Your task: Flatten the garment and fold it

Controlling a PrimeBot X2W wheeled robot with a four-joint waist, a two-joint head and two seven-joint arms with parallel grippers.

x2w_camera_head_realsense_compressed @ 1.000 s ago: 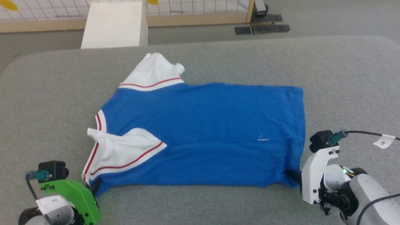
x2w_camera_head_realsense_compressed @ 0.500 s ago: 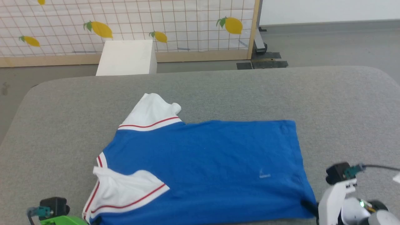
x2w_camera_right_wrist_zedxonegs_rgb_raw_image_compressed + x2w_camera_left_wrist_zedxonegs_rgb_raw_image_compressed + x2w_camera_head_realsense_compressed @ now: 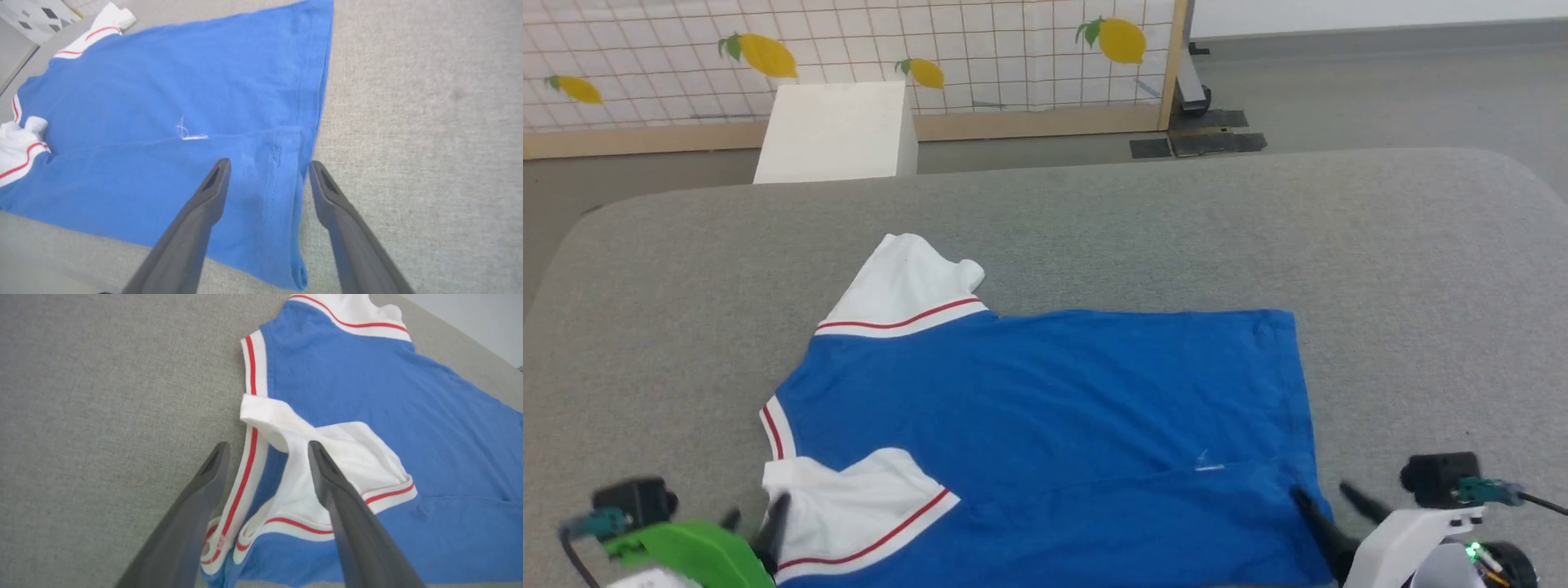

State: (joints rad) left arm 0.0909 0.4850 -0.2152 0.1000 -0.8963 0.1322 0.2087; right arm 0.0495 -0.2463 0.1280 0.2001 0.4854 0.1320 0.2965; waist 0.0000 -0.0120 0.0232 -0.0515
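Head view: the garment (image 3: pixel 1054 408) lies spread on the padded grey surface (image 3: pixel 1094 220), from the centre toward 6 o'clock. Its far sleeve (image 3: pixel 903 286) sits at 11 o'clock and its near sleeve (image 3: pixel 858 514) is folded onto the blue at 7 o'clock. It looks light, limp and thin. It would likely sag from any single pinch and drag on the surface, so the best holds are probably 2 corners at once, through both layers. The left gripper (image 3: pixel 756 523) sits at 7 o'clock and the right gripper (image 3: pixel 1331 502) at 5 o'clock, both with fingers apart.

Left wrist view: the left gripper (image 3: pixel 267 445) is wide open and holds nothing. One finger is over the grey surface at 7 o'clock, the other over the white near sleeve (image 3: pixel 351 457). Whether it brushes the cloth is hard to tell.

Right wrist view: the right gripper (image 3: pixel 269 162) is also spread and empty, straddling the hem (image 3: pixel 300 106) edge. A doubled strip of blue runs off toward 9 o'clock.
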